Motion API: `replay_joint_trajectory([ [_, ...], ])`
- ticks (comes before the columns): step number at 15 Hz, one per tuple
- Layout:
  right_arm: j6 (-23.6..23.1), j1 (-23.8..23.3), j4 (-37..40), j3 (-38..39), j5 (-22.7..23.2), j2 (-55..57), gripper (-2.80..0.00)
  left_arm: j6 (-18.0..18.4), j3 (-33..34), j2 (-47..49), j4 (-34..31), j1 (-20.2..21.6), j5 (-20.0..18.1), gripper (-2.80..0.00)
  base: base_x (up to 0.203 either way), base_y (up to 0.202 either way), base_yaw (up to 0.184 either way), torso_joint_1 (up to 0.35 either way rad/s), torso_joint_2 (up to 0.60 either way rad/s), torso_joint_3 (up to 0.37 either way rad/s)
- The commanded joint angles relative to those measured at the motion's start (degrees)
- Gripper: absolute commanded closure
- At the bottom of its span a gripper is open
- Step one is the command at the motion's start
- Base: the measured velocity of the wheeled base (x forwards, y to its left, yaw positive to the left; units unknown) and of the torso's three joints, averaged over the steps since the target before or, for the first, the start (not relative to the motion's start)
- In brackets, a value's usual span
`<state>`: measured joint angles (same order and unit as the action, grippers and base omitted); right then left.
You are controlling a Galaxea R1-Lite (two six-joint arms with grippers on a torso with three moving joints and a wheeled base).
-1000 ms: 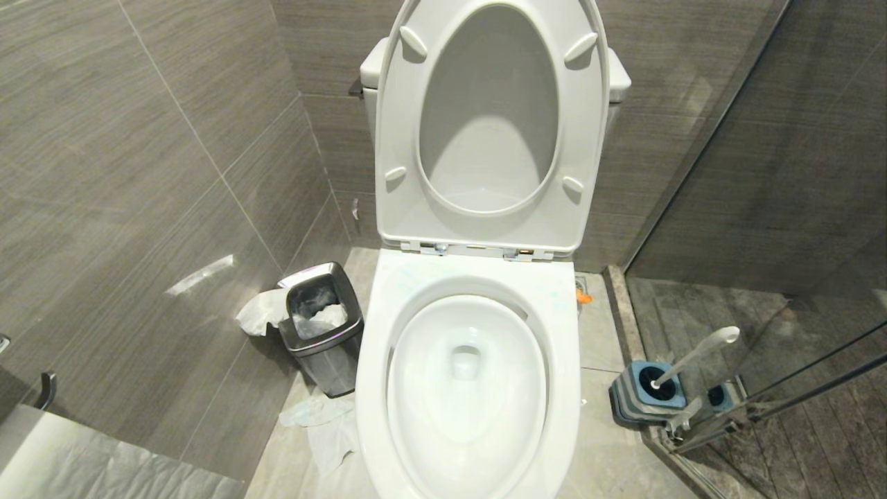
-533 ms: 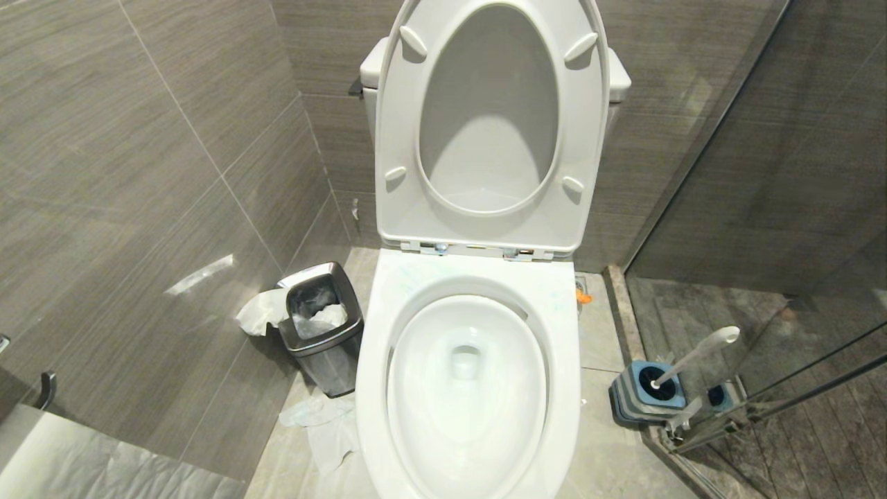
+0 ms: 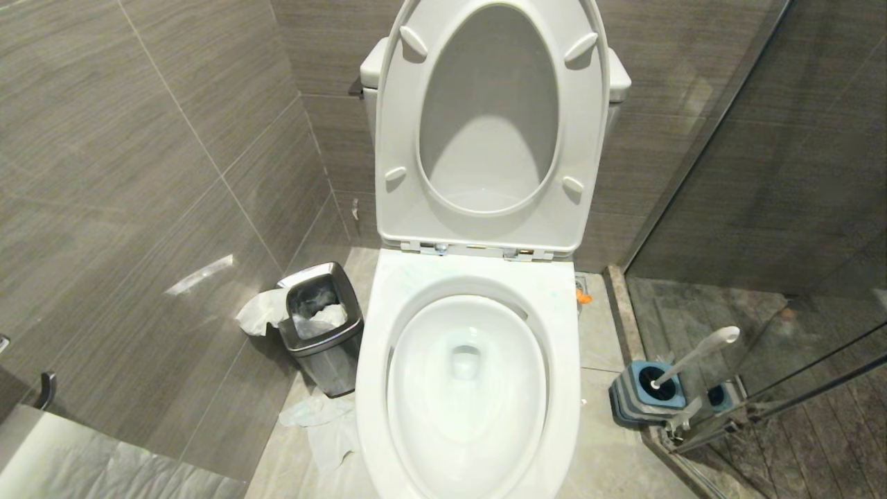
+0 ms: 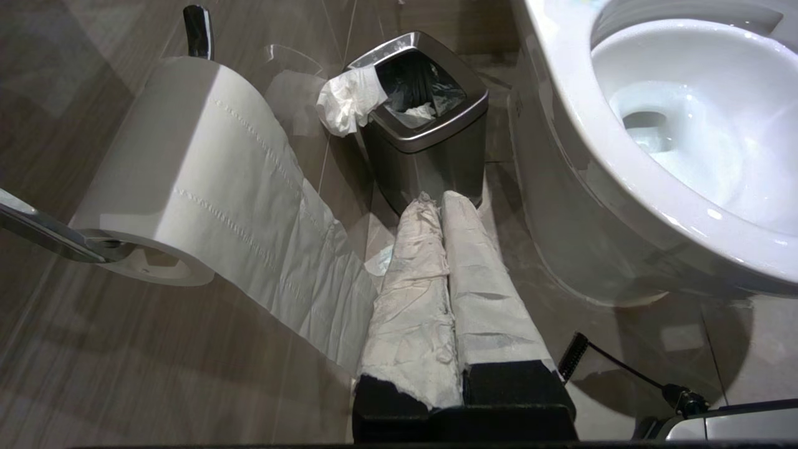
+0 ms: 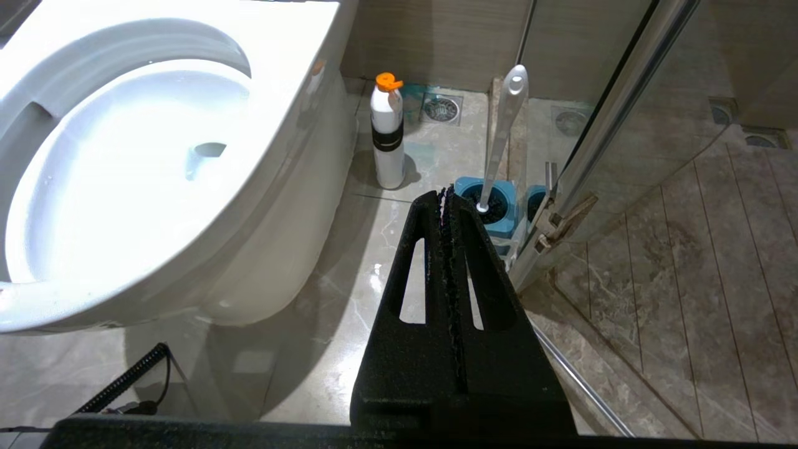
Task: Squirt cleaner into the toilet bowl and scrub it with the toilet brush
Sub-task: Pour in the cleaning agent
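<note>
Bathroom stall with grey tiled walls, seen from above, with neither robot arm showing in the head view. The toilet bowl (image 3: 468, 388) fills the centre, its white seat and lid (image 3: 490, 125) raised against the tank, and clear water sits in the oval basin. To the left of the bowl, near the wall, stands a small steel bin (image 3: 322, 326) with a dark liner and crumpled tissue (image 3: 260, 312) hanging over its edge; more tissue lies on the floor tiles (image 3: 322, 426) just in front of it. To the right, beside the glass shower door (image 3: 762, 242), the toilet brush (image 3: 696, 355) stands tilted in a blue-and-grey striped holder (image 3: 644, 395), its white handle leaning to the right, well apart from both grippers. The right wrist view shows a white cleaner bottle (image 5: 387, 134) with an orange cap upright on the floor between the bowl and the brush holder, close to a floor drain (image 5: 441, 109). The right gripper (image 5: 446, 193) hangs low at the bowl's right side, its black fingers pressed together and holding nothing. The left gripper (image 4: 441, 198) hangs at the bowl's left side, its paper-wrapped fingers likewise closed and empty, pointing toward the bin. A toilet paper roll (image 4: 181, 168) on a wall holder trails a long sheet just beside it.
</note>
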<state>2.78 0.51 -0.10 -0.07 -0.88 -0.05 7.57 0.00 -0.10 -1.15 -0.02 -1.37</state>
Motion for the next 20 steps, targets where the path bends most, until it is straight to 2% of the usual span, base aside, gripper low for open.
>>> replay_joint_trajectory([
  [1,0.0,0.0,0.0,0.0,0.0,0.0,0.0,-0.1,0.1,0.1,0.3,0.0,-0.2,0.0,0.0,0.0,0.0,0.0,0.0,0.0],
  [3,0.0,0.0,0.0,0.0,0.0,0.0,0.0,0.3,0.1,0.1,0.4,0.0,-0.5,0.0,0.0,0.0,0.0,0.0,0.0,0.0],
  [7,0.0,0.0,0.0,0.0,0.0,0.0,0.0,-6.6,0.2,0.1,0.7,0.0,0.4,0.0,0.0,0.0,0.0,0.0,0.0,0.0],
  [20,-0.6,0.0,0.2,0.0,0.6,0.0,0.0,-6.9,0.2,0.1,0.7,0.0,0.7,0.0,0.0,0.0,0.0,0.0,0.0,0.0],
])
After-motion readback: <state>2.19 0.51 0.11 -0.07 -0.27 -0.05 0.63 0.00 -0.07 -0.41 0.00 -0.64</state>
